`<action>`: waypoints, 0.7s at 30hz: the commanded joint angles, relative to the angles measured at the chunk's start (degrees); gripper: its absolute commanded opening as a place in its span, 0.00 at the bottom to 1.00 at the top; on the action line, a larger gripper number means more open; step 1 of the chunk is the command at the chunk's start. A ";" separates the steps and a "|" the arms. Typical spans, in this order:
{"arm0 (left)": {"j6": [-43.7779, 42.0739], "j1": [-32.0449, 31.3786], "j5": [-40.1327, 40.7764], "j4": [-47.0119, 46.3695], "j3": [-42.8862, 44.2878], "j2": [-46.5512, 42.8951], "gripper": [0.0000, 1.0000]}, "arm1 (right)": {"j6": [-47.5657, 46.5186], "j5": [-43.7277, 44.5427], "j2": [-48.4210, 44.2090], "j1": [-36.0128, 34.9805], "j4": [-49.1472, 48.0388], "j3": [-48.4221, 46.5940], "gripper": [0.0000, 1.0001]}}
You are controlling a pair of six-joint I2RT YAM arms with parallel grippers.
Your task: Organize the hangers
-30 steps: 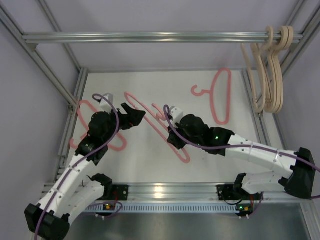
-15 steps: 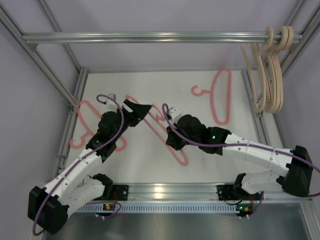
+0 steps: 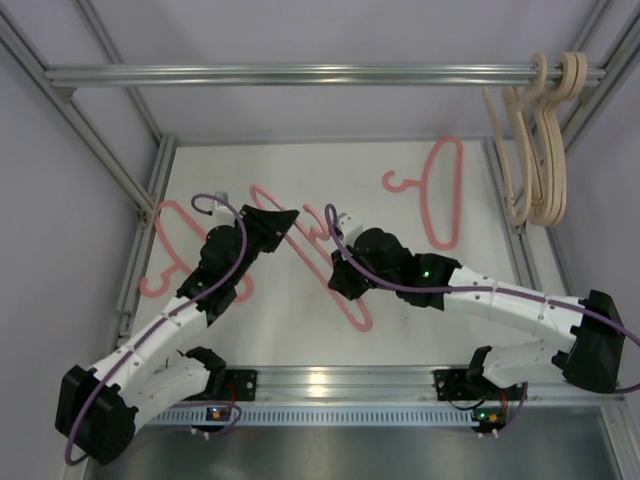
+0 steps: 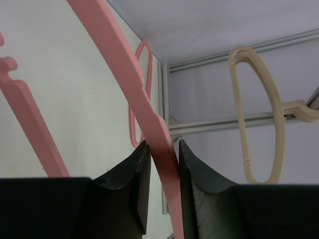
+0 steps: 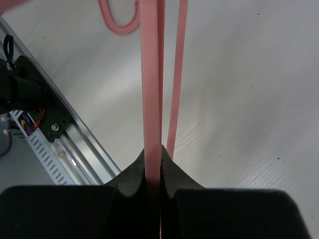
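Right hand [image 5: 153,153] clamps a bar of the pink hanger [image 3: 362,315] mid-desk [image 3: 300,330]; left hand [image 4: 160,149] narrowly straddles a pink bar; whether it grips, I cannot tell.

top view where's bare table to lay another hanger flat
Bare: the far strip of table between held pink hanger and far pink hanger; the near patch between left arm and held hanger. Crowded: the middle, where left gripper straddles it and right gripper clamps it; the left edge, by the left pink hanger.
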State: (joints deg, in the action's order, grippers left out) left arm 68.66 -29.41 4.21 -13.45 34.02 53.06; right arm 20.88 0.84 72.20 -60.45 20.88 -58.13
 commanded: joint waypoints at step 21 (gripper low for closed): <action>16.40 -0.21 9.50 -0.52 -3.61 -3.13 0.00 | 1.79 1.62 -9.98 0.50 -26.23 17.25 0.27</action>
State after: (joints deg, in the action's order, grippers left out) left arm 80.14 -29.52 11.49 -11.90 31.20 51.27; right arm 22.59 2.11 63.81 -60.42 3.81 -42.74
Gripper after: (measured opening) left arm 0.258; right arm 0.263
